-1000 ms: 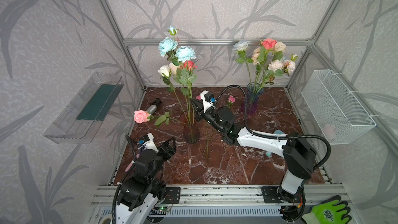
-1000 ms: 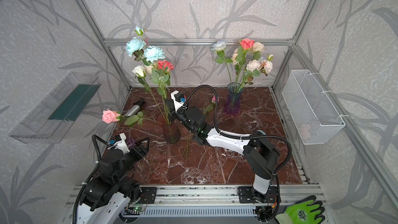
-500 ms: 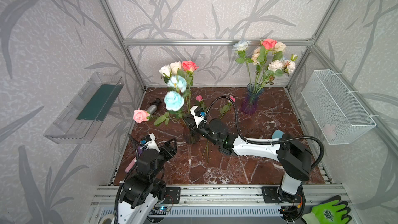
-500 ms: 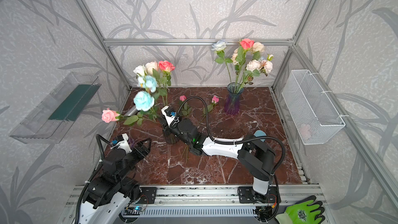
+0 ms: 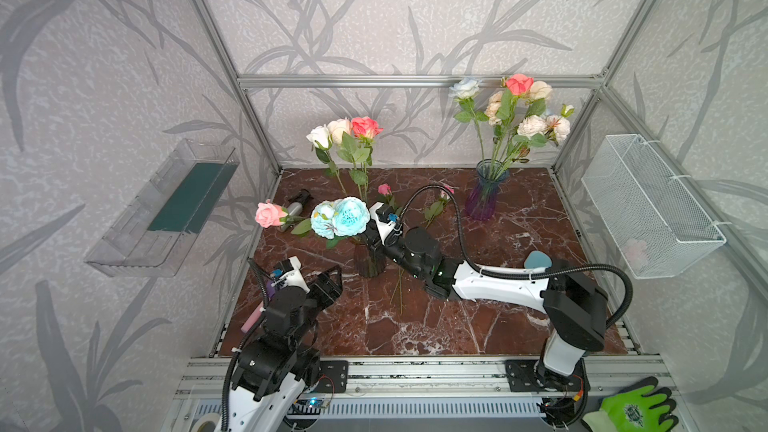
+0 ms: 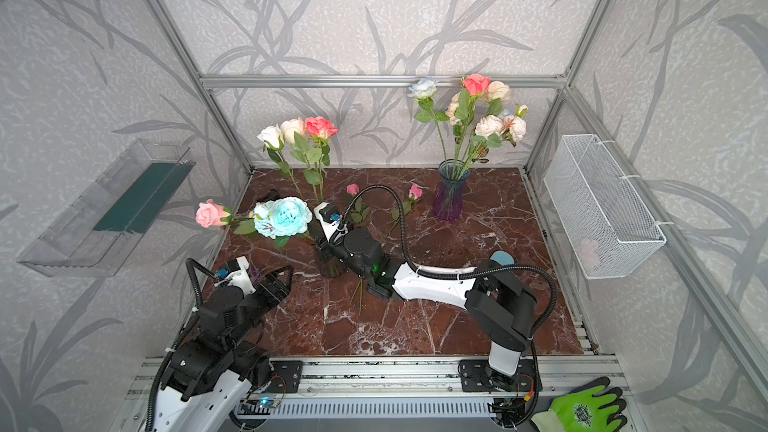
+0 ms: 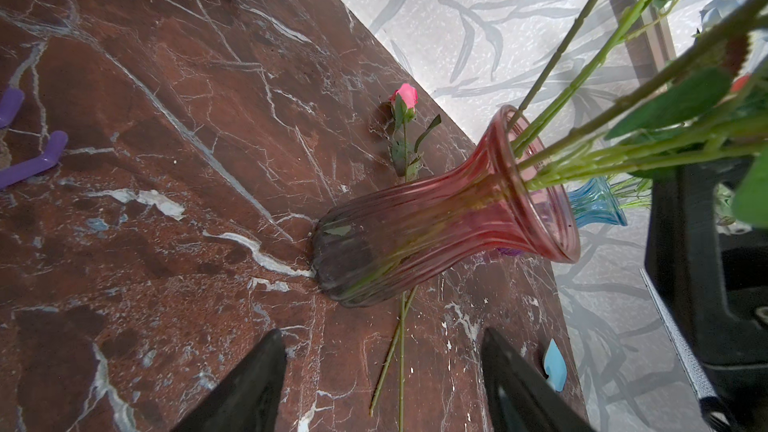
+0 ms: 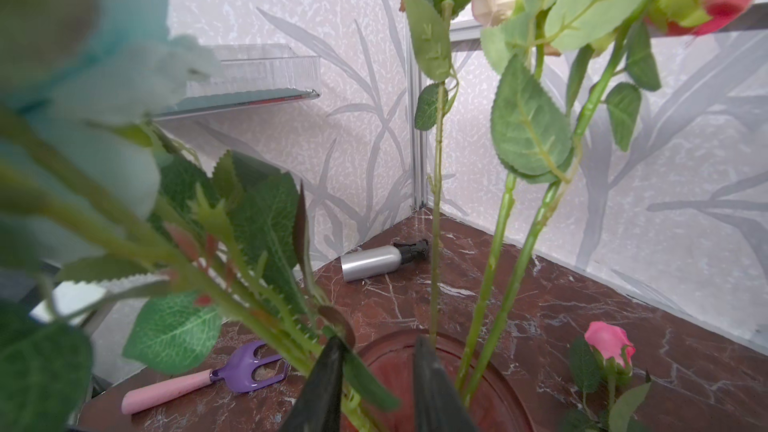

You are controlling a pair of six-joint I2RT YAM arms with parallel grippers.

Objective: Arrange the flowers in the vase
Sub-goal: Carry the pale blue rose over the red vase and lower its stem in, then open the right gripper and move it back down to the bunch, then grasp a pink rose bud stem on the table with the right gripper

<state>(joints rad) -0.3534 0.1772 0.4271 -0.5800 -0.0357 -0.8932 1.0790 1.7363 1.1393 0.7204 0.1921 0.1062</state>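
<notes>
Red-brown marble tabletop (image 5: 415, 326) under everything; clock set with 12 at the back wall. On the side walls, a white wire basket (image 5: 648, 205) at 3 o'clock and a clear plastic tray (image 5: 166, 209) at 9. Right arm (image 5: 498, 284) stretched low from 5 o'clock to the centre; left arm (image 5: 286, 313) folded up at 7.

At 1 o'clock, a purple glass vase (image 5: 484, 197) with a full bouquet (image 5: 511, 114) of cream, peach, coral and pale blue heads. At the centre, upright, a pink-tinted ribbed vase (image 5: 369, 261). In it:
- three tall roses (image 5: 343, 130), white, cream and coral, rising toward 12
- two blue-teal peonies (image 5: 340, 218) leaning out toward 9
- beyond them a pink rose (image 5: 268, 214) at the 9 o'clock edge, lower stem hidden behind the peonies

Right gripper (image 8: 376, 347) just over the ribbed vase's mouth, released: jaws a little apart, a leaf in the gap, the peony stem beside one fingertip, nothing pinched. Left gripper (image 7: 382, 338) spread wide and empty, aimed at that vase from 7 o'clock, apart from it.

Off the table past 5 o'clock, a green work glove (image 5: 631, 409). Flat on the marble:
- a silver spray bottle (image 8: 374, 261) on its side at 10
- a purple hand fork (image 8: 232, 371) with a pink handle at 8
- one pink rosebud (image 5: 384, 189) at 12
- a second bud (image 5: 446, 191) between the vases
- a small pale blue piece (image 5: 536, 261) at 4
</notes>
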